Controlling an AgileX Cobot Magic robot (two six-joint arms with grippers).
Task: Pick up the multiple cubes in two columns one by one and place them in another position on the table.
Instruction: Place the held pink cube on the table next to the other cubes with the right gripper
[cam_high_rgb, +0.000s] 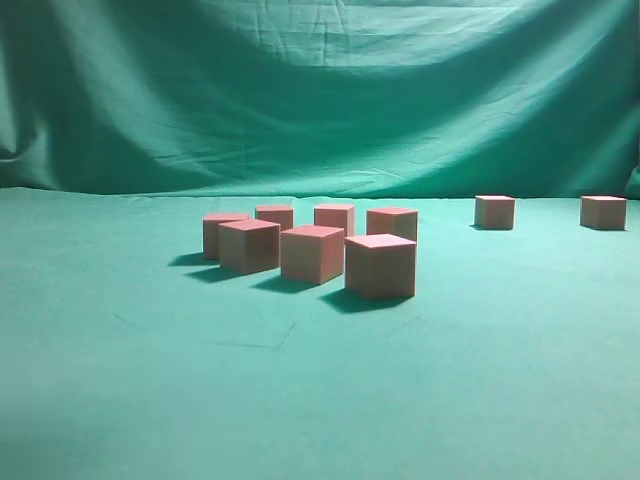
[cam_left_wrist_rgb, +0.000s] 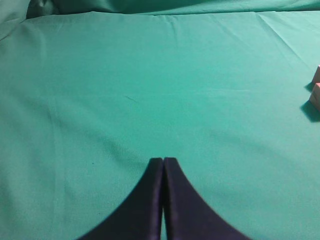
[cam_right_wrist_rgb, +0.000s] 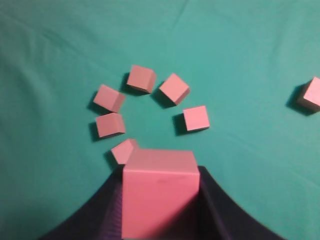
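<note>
Carrying one pinkish-red cube (cam_right_wrist_rgb: 159, 192) clamped in the right claw (cam_right_wrist_rgb: 160, 200) high above the clustered cubes (cam_right_wrist_rgb: 141, 79) on the counter (cam_high_rgb: 150, 380), needing lowering right; left claw (cam_left_wrist_rgb: 163, 165) idling closed, empty.

Table (cam_high_rgb: 150, 400): seven cubes grouped at centre, in two rows running front-right to back-left | nearest cube (cam_high_rgb: 381, 265) placed front-right of group | backdrop (cam_high_rgb: 320, 90) hung behind table | two single cubes set apart at right rear: one (cam_high_rgb: 494, 212) nearer the group, another (cam_high_rgb: 603, 212) at far right, well apart.
</note>
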